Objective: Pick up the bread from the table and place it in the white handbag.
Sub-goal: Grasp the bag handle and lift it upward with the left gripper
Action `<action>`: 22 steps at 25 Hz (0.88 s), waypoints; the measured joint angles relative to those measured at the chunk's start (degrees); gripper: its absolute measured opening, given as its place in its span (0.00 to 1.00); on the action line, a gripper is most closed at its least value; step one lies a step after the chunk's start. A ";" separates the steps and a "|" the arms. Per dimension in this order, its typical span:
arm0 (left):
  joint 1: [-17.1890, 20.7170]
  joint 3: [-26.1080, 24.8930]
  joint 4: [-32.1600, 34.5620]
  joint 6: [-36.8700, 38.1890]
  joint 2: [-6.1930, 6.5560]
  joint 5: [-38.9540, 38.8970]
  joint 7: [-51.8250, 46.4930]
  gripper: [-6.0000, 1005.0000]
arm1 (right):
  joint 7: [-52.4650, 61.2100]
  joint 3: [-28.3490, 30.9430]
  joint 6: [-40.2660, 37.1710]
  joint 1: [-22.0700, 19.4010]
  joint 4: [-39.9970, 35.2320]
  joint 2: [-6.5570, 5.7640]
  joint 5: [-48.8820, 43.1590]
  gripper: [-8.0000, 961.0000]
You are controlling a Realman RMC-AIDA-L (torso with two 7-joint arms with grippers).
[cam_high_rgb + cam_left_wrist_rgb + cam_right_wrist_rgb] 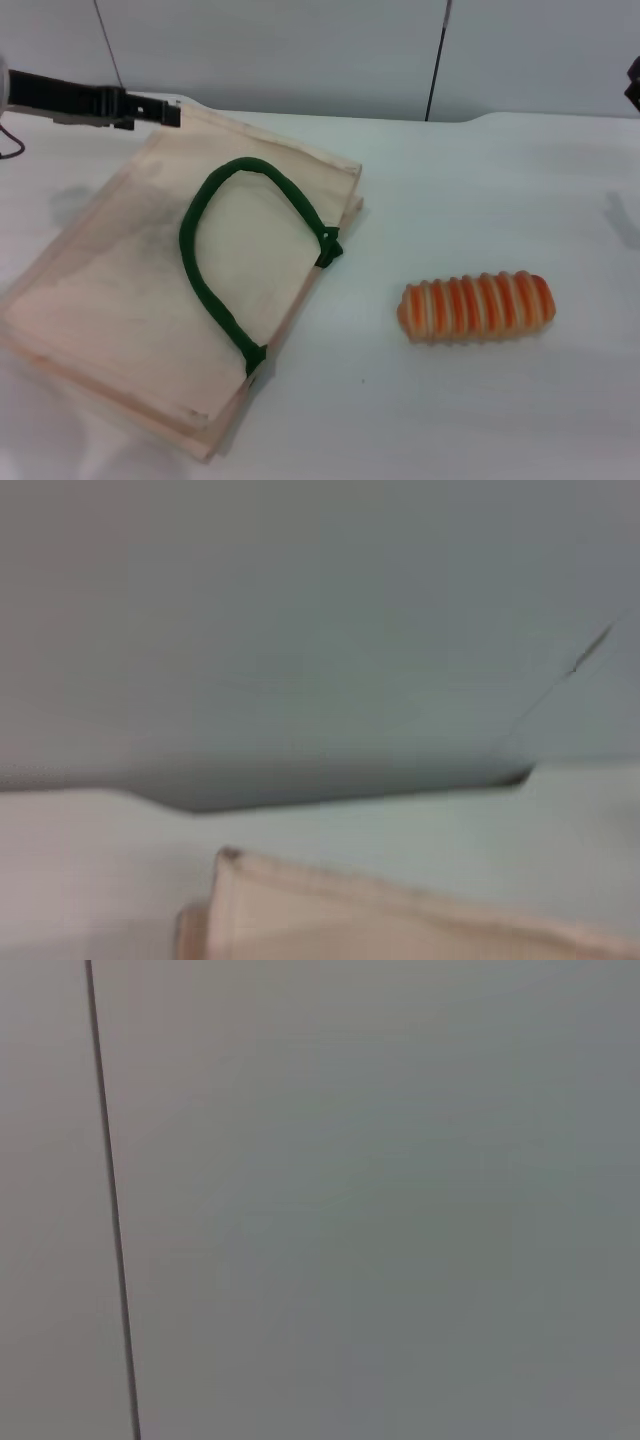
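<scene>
No brand, label or writing can be read on anything here. One large flat cream fabric white handbag (150, 290) lies on the plain white bench (480, 410), on the robot's left, its near corner closest to the robot. One thick dark green rope handle (215, 285) shows, looped over its upper face and fixed by two small green tabs at the bag's right edge. One small oblong ridged bread (476, 306), striped orange and cream, lies on its side to the right of the bag, apart from it. Farther back, the black left gripper (170, 112) hangs at the bag's far corner; whether its jaws are apart or together cannot be told. Only a dark sliver at the far right edge hints at the right arm.
</scene>
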 joint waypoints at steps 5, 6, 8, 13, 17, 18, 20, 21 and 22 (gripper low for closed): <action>-2.92 0.00 0.29 -1.72 -0.86 4.88 1.10 0.87 | 0.00 0.00 -0.03 -0.02 -0.11 0.00 0.19 0.93; -3.36 0.00 0.54 -2.56 -1.23 5.71 1.32 0.87 | 0.00 0.00 -0.04 -0.01 -0.11 0.00 0.21 0.93; -3.99 0.00 0.90 -4.14 -2.11 6.90 1.40 0.87 | 0.00 0.00 -0.06 0.11 -0.11 -0.01 0.21 0.93; -4.61 0.00 1.59 -7.67 -4.97 7.42 3.25 0.87 | 0.00 0.00 -0.06 0.17 0.02 -0.01 0.35 0.93; -4.85 0.00 4.43 -9.63 -5.57 7.57 4.00 0.87 | 0.00 0.00 -0.06 0.38 0.15 0.00 0.36 0.93; -4.75 0.00 5.32 -10.49 -5.49 7.58 4.03 0.87 | 0.00 0.00 -0.06 0.43 0.17 0.00 0.36 0.93; -4.49 0.00 6.89 -12.32 -5.38 7.61 4.02 0.87 | 0.01 0.00 -0.06 0.47 0.21 0.00 0.29 0.93; -4.42 0.00 7.39 -13.13 -5.40 7.63 4.02 0.87 | 0.02 0.00 -0.06 0.49 0.22 0.00 0.23 0.93; -4.38 0.00 7.72 -13.77 -5.47 7.71 4.03 0.87 | 0.02 0.00 -0.06 0.51 0.23 0.00 0.15 0.93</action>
